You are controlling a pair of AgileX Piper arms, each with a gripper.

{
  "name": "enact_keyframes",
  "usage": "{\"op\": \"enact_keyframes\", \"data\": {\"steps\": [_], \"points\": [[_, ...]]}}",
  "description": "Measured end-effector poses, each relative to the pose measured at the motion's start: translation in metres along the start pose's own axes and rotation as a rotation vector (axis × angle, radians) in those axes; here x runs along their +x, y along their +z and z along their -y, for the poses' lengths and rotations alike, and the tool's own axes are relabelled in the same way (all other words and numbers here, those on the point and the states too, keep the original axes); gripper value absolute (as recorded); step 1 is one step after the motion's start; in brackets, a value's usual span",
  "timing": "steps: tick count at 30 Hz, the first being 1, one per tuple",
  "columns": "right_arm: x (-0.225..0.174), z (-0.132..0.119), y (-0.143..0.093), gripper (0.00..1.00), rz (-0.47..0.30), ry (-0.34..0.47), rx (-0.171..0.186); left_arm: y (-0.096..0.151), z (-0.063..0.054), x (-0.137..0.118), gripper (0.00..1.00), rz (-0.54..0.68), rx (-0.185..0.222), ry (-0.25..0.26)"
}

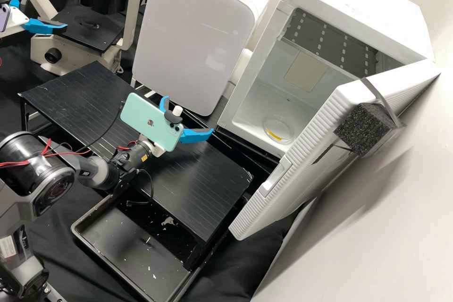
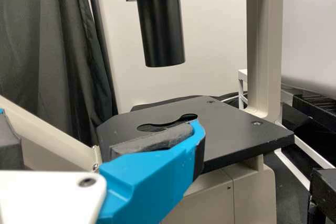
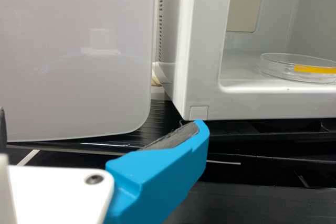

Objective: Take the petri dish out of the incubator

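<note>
The clear petri dish [image 1: 278, 128] with a yellow strip lies on the floor of the white incubator [image 1: 252, 73], whose door [image 1: 302, 151] stands open. My right gripper [image 1: 188, 114] is open over the black shelf, outside the chamber, apart from the dish. At the upper left, my left gripper [image 1: 45, 9] is open beside the microscope. In the right wrist view, the dish [image 3: 299, 69] sits inside the incubator [image 3: 205, 51], beyond my right gripper [image 3: 102, 121]. In the left wrist view, my left gripper [image 2: 102, 129] is in front of the microscope stage.
The microscope [image 1: 87, 28] stands at the upper left. A white box-shaped device [image 1: 188, 33] is beside the incubator. The slatted black shelf [image 1: 203, 184] stretches in front, with a black tray [image 1: 127, 255] below it. A black foam block [image 1: 361, 130] is strapped to the door.
</note>
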Motion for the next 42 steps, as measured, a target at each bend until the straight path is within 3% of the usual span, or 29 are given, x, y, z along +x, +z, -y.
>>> {"op": "enact_keyframes", "data": {"steps": [10, 16, 20, 26, 34, 42], "points": [[-0.001, 0.000, 0.001, 1.00, -0.001, 0.005, 0.000, 0.000, 0.000, 0.000, 1.00, 0.000, 0.000, 0.000], [-0.019, -0.007, 0.022, 1.00, 0.010, 0.040, -0.006, 0.000, 0.000, 0.000, 1.00, 0.000, 0.000, 0.000], [-0.039, -0.023, 0.047, 1.00, 0.046, 0.112, 0.031, 0.000, 0.000, 0.000, 1.00, 0.000, 0.000, 0.000], [-0.048, -0.051, 0.067, 1.00, 0.087, 0.220, 0.042, 0.000, 0.000, 0.000, 1.00, 0.000, 0.000, 0.000], [-0.018, -0.089, 0.082, 1.00, 0.074, 0.330, 0.006, 0.000, 0.000, 0.000, 1.00, 0.000, 0.000, 0.000], [0.027, -0.112, 0.098, 1.00, 0.081, 0.347, -0.010, 0.000, 0.000, 0.000, 1.00, 0.000, 0.000, 0.000]]}}
